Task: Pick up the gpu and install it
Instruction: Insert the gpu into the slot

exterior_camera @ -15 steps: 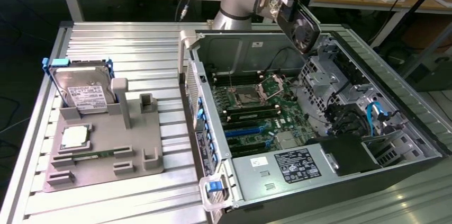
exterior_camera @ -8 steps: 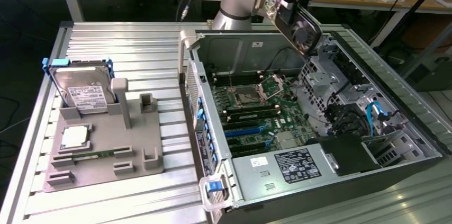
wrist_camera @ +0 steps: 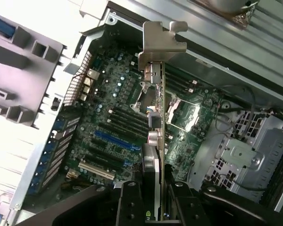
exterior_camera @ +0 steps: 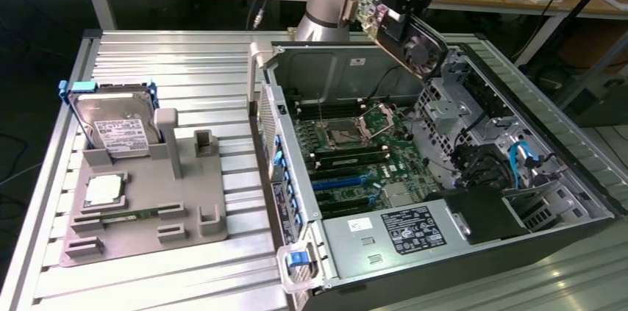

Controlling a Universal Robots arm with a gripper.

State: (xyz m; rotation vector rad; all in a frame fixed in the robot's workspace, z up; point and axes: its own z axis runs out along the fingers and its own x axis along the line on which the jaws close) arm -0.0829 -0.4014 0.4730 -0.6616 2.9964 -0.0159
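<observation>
The gpu (exterior_camera: pixel 410 40) hangs tilted above the back of the open computer case (exterior_camera: pixel 294 179), its round black fan facing the exterior camera. My gripper (exterior_camera: pixel 398 23) is shut on the card's upper part. In the wrist view the gpu (wrist_camera: pixel 159 108) is edge-on, with its silver bracket (wrist_camera: pixel 161 43) at the far end and my gripper (wrist_camera: pixel 153 193) clamped on both faces. Below the card lies the green motherboard (wrist_camera: pixel 113 117) with its blue expansion slots (wrist_camera: pixel 114 140). The card is well clear of the board and touches nothing.
A grey fixture (exterior_camera: pixel 147 212) at the exterior view's left carries a silver hard drive (exterior_camera: pixel 116 131), a processor (exterior_camera: pixel 103 190) and a memory stick (exterior_camera: pixel 128 215). Inside the case are drive cages (exterior_camera: pixel 461 116), blue cables (exterior_camera: pixel 520 160) and a power supply (exterior_camera: pixel 412 226). Workbenches stand behind.
</observation>
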